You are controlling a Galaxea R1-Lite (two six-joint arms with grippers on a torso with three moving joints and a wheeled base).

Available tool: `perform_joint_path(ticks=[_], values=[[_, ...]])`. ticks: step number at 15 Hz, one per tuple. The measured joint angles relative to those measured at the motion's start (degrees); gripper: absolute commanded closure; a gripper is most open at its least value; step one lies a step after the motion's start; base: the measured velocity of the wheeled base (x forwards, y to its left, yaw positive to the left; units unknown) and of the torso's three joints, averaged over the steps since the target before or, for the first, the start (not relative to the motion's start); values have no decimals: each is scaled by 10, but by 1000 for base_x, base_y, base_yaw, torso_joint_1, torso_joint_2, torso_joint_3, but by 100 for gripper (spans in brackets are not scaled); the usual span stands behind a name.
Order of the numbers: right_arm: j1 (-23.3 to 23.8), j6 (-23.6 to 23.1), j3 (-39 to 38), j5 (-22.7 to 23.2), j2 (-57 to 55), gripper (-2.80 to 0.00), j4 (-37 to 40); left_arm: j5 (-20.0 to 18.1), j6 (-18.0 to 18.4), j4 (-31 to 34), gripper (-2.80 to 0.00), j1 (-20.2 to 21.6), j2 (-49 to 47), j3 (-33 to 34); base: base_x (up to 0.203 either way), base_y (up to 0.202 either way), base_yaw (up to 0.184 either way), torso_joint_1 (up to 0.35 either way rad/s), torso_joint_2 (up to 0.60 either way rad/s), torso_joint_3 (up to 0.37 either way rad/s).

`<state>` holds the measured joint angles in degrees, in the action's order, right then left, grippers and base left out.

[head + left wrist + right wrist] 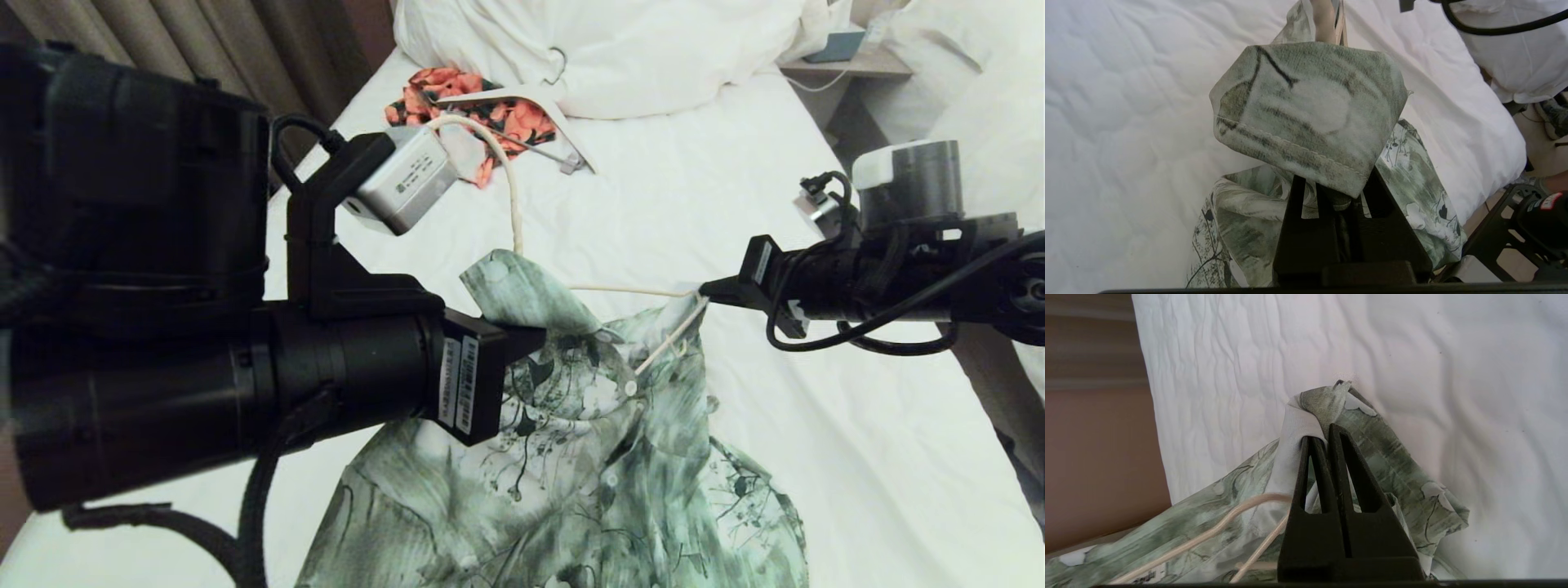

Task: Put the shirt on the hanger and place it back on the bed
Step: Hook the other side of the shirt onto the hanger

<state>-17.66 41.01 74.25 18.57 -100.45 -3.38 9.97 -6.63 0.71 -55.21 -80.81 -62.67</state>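
Here, your two grippers hold the shirt [571,425] up over the bed [816,425], whose white sheet spreads beneath and beyond both sets of jaws. The green-and-white shirt hangs between the grippers, its body trailing down onto the sheet below them and its collar region bunched at the level of the jaws. Your left gripper [531,339] is clenched on a fold of shirt fabric; in the left wrist view a hemmed flap droops back over the jaw tips. Your right gripper [709,290] is clamped tight on another pinch of the shirt's edge, with cloth wrapped over its tip. The cream wire hanger [516,204] rises between the two grippers, its hook arching up beyond the left jaws, one thin arm running toward the right jaws and another slanting down into the shirt's neck opening. Well past the left gripper, toward the pillow, an orange floral garment [457,98] lies with a thicker white hanger [563,122].

The hanger looks only partly seated, and whether either gripper pins the wire along with the cloth cannot be told. If you spread the grippers apart too fast, the wire arm could slide out of the neck. If you lower the shirt now, the slack shoulder may slump off, leaving it half hung. Each pinch is small, so a tug could pull fabric free.
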Motion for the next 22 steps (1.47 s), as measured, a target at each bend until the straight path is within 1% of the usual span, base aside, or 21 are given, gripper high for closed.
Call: perform_joint_path(ticks=[6, 8, 11, 17, 20, 22], values=[[-5, 0, 2, 3, 20, 0, 26, 1, 2, 0, 0, 3, -1, 2, 0, 0, 0, 0, 0, 0], [-7, 0, 5, 3, 25, 0, 35, 1, 11, 0, 0, 9, 2, 0, 0, 0, 0, 0, 0, 0], [-12, 0, 15, 3, 33, 0, 36, 1, 13, 0, 0, 4, 4, 4, 0, 0, 0, 0, 0, 0], [-53, -2, 59, 3, 44, 0, 71, 7, 13, 0, 0, -7, 9, 6, 0, 0, 0, 0, 0, 0], [-79, -2, 66, 2, 62, 0, 88, 11, 13, 0, 0, -4, 12, 5, 0, 0, 0, 0, 0, 0], [-96, -2, 67, 2, 80, 0, 101, 20, 14, 0, 0, -4, 12, 4, 0, 0, 0, 0, 0, 0]])
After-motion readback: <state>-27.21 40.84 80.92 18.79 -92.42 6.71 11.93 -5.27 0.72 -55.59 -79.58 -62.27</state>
